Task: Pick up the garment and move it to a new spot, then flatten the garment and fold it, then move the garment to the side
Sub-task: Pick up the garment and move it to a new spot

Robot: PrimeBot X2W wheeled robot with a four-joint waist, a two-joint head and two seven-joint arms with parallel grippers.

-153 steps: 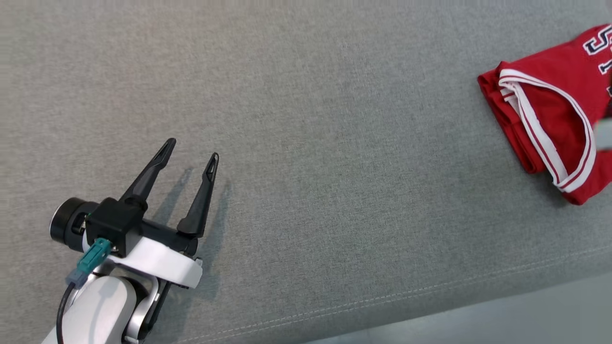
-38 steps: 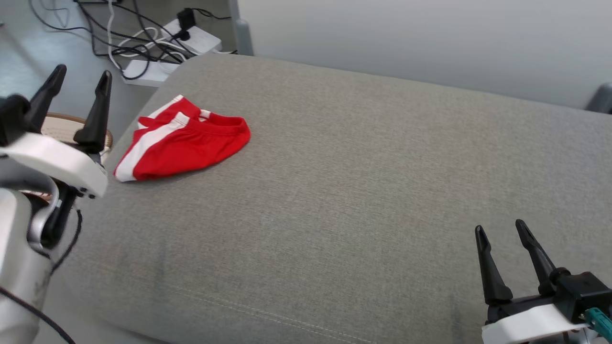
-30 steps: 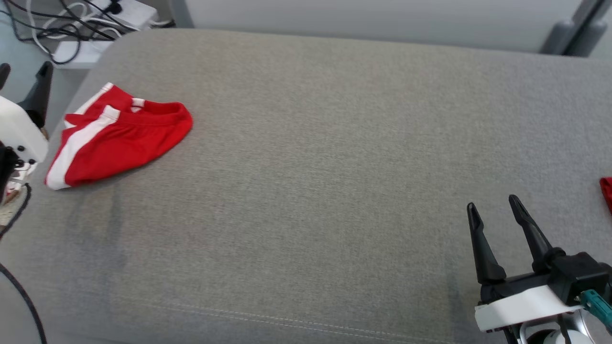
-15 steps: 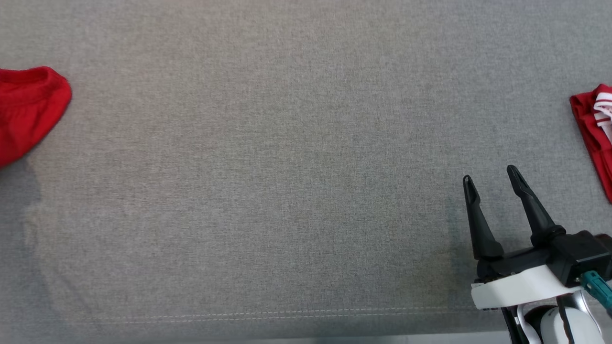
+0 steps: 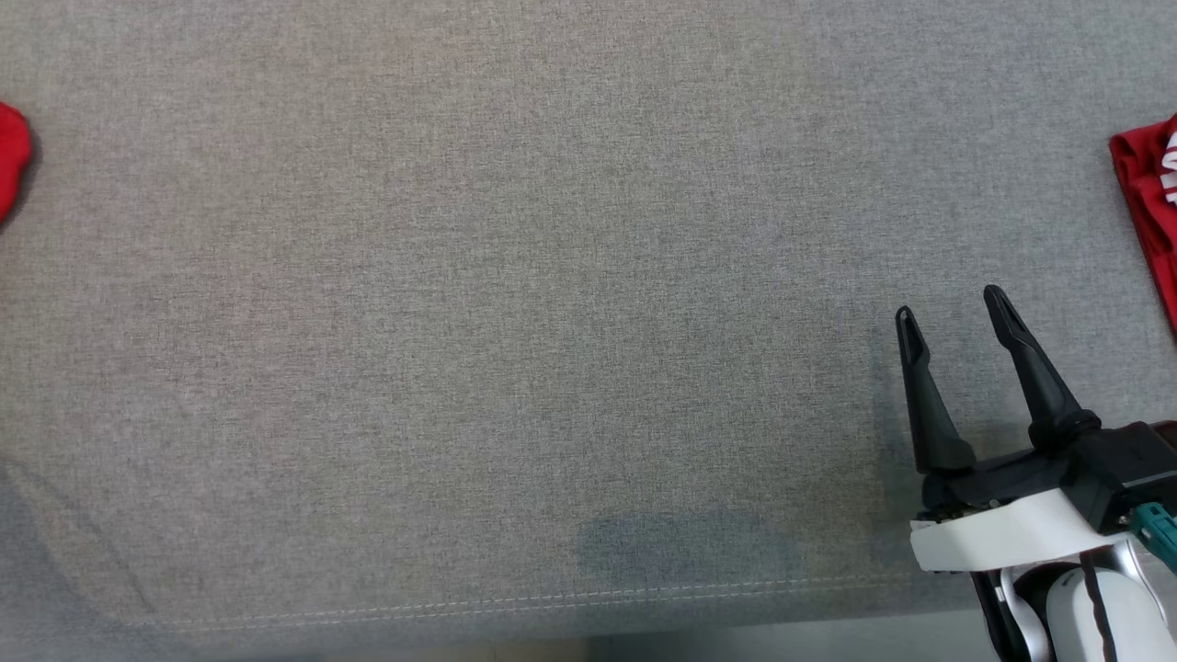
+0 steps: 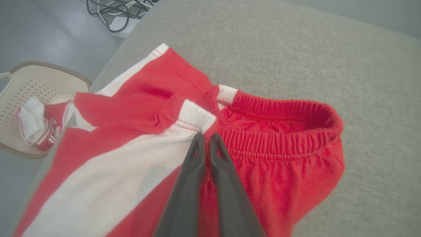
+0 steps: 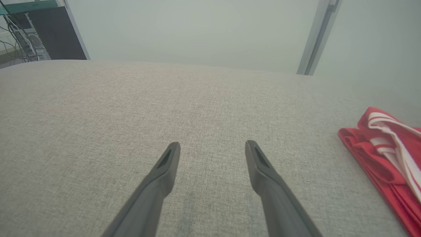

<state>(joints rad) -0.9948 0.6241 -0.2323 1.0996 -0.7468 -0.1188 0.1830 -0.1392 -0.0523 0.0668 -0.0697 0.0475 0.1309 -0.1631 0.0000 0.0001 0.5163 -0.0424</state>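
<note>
1. Left wrist view: the left gripper (image 6: 204, 140) is closed. Its tips press the red shorts (image 6: 269, 171) where the white stripe meets the waistband. I cannot tell how much cloth they have caught.
2. A thin pinch could slip on lifting, or take one layer only, so the shorts would drag bunched.
3. The shorts lie crumpled at the grey cushion (image 6: 329, 59) edge, and a lost grip could drop them toward the basket (image 6: 46, 75) on the floor.
4. Their long axis follows the stripe, and the waistband faces the cushion's middle.
5. The right gripper (image 7: 212, 146) stands open over bare cushion.
</note>
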